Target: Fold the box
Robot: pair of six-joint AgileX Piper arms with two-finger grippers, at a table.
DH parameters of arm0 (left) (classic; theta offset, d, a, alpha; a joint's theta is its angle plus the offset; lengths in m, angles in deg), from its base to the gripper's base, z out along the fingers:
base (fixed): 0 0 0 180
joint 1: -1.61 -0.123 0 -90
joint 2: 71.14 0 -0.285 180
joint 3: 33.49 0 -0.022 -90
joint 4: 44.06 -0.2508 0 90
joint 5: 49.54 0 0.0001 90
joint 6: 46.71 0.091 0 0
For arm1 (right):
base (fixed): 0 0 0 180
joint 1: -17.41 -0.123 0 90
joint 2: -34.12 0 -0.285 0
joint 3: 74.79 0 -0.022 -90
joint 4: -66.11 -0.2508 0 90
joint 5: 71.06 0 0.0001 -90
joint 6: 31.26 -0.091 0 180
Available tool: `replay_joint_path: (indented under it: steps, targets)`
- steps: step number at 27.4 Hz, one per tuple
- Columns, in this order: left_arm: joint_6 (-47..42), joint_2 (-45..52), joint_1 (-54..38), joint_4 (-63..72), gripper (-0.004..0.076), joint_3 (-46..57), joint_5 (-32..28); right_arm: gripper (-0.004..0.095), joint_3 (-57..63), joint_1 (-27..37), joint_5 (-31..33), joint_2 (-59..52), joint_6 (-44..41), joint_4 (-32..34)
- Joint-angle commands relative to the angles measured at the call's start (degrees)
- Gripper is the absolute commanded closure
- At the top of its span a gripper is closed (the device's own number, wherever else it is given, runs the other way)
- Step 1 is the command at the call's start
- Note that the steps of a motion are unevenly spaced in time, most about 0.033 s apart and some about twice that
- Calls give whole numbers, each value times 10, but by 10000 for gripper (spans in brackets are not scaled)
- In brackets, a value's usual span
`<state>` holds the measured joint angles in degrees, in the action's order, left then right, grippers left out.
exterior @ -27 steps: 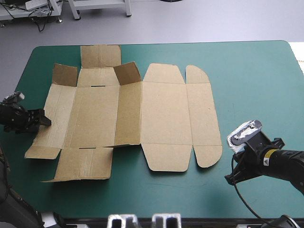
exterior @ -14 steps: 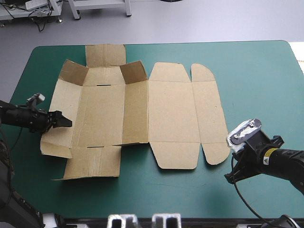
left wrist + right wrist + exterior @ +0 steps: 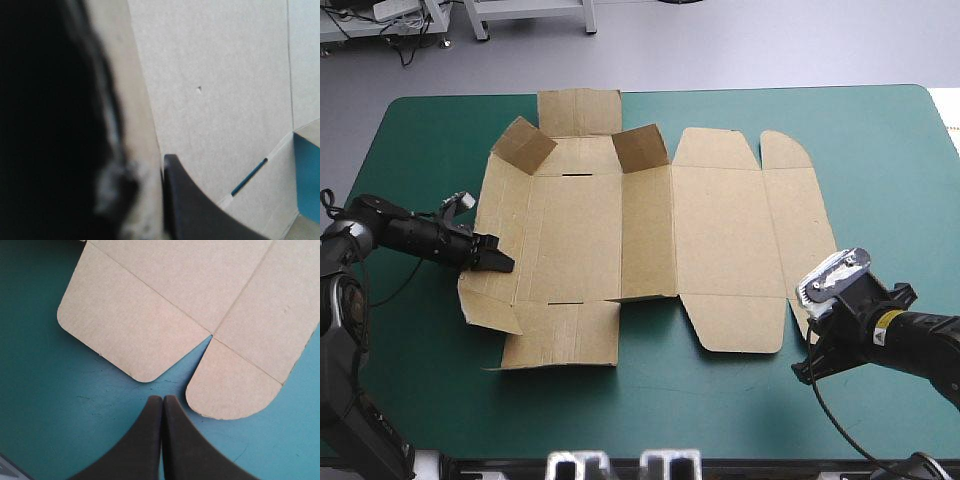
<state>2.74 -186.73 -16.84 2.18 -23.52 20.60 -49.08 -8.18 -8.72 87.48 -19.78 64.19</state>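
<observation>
Blur takes up nearly half of the left wrist view. One black finger of the left gripper sits so close to the lens that its outline is lost. Only the other finger is sharp, and a thin strip of brown board is caught between the two. The left gripper is therefore clamped on the box at its left edge.

From above, the right gripper is in plain view. Its own wrist view shows the fingers pressed together in one point over bare teal-green cover, just off two rounded corners of the box and not touching them.

One box lies spread open across the middle of the table. Its far edge reaches close to the table's far edge.

Two small flaps stand raised on its far side, and some other panels are tilted up too. Two narrow slots are cut in it, one far and one near.
</observation>
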Motion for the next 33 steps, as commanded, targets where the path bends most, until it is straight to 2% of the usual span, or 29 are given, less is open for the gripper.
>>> replay_joint_path:
  steps: [1, 6, 10, 18, 25, 27, 28, 31, 33]
  targets:
    - [32, 52, 34, 19, 734, -36, 44, 932, -20, 3, -28, -1, 6, 1]
    - [52, 111, 79, 12, 734, -101, 44, 932, -20, 3, -29, -1, 6, 1]
    - [53, 166, 124, -48, 734, -176, 42, 932, -20, 3, -32, -1, 0, -3]
    - [1, 220, 244, -250, 734, -330, 22, 932, -38, 3, -112, -1, -9, -3]
    - [-63, 220, 391, -500, 734, -366, 10, 933, -120, 3, -159, 3, 7, 3]
    - [-97, 219, 468, -613, 734, -361, -18, 933, -178, 3, -148, 27, 25, 3]
    - [-127, 219, 521, -679, 734, -361, -55, 933, -228, 3, -131, 54, 34, 13]
    - [-160, 219, 584, -761, 734, -361, -104, 933, -317, 3, -98, 101, 37, 40]
    - [-190, 219, 628, -793, 734, -346, -128, 933, -412, 3, -43, 155, 54, 55]
